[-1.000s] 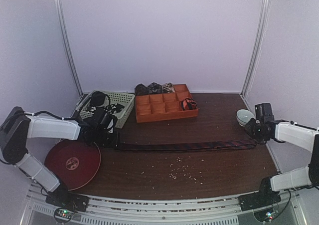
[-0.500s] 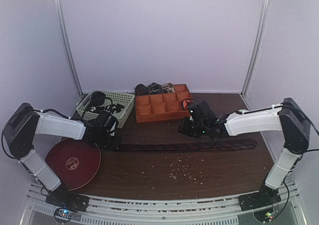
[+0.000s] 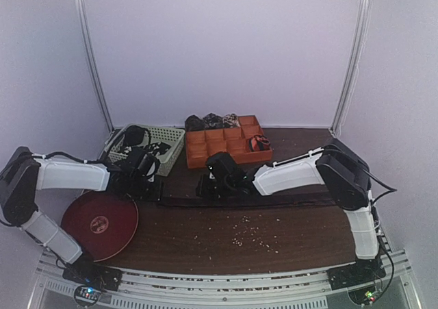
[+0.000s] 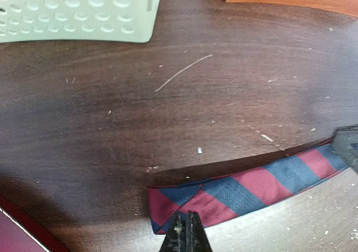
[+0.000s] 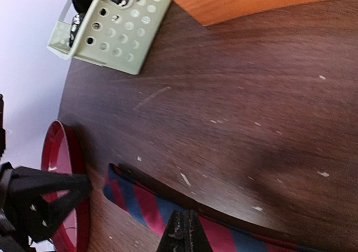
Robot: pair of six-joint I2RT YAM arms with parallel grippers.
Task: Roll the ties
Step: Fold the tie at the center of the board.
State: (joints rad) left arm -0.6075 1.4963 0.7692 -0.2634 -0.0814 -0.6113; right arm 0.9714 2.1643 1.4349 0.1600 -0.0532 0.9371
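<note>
The left gripper [image 4: 185, 223] had its jaws pressed together, with no gap showing between them. Their tip sat at the near edge of the tie [image 4: 251, 188], right by its narrow folded end. Whether any cloth was caught between them could not be told. The right gripper [image 5: 184, 224] was likewise fully closed. It was stretched far across the table [image 3: 287, 254], with its tip at the same tie's edge a little way along from that end. Again no clear pinch showed.

The tie, striped red and dark blue, lay flat and straight across the middle of the table. It ran from just beside the left gripper out toward the right side, with no turn rolled into it yet. Pale crumbs [image 3: 245, 231] were scattered in front of it.

Behind it stood the orange tray [image 3: 229, 161], with one rolled tie [image 3: 258, 143] in a right-hand compartment and other dark coils [image 3: 212, 121] in its back row. The green basket [image 3: 171, 151] held more dark ties, and a red plate [image 3: 99, 223] lay near the left arm.

The step looked like the start of a roll, with both grippers gathered at the narrow end. The next move would likely call for a real hold on that end. It would then need folding over onto itself while the other gripper pinned the strip so it did not slide.
</note>
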